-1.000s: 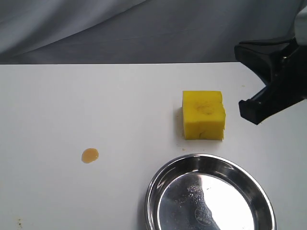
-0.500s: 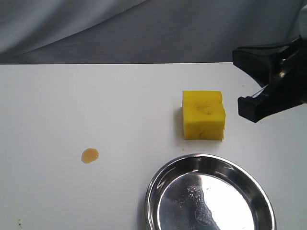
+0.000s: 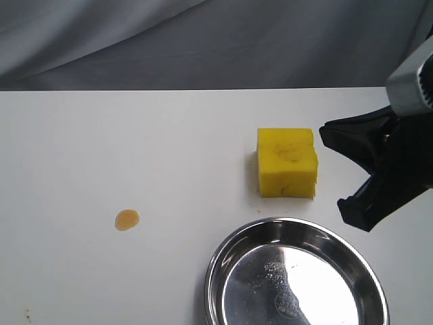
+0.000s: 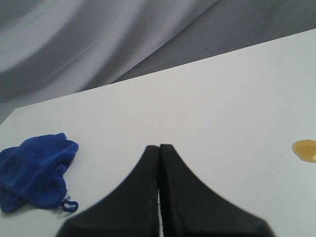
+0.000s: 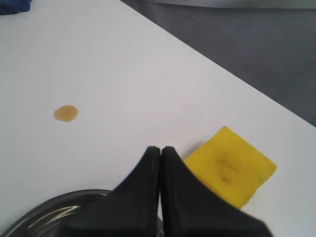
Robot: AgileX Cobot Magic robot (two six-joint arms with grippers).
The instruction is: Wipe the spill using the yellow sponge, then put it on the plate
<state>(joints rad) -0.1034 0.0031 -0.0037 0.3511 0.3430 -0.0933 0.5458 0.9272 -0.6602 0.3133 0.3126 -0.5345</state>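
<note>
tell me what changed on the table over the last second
The right gripper moved down and slightly left in the exterior view. It is now level with the yellow sponge, on its right. Its jaws are shut and it has taken hold of nothing. The sponge, the spill and the plate stayed where they were.

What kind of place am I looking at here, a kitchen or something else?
Probably a test bench in a lab, not a kitchen: a white table, a grey cloth backdrop, and just a sponge, a blue cloth, a steel plate and one small spill set out.
</note>
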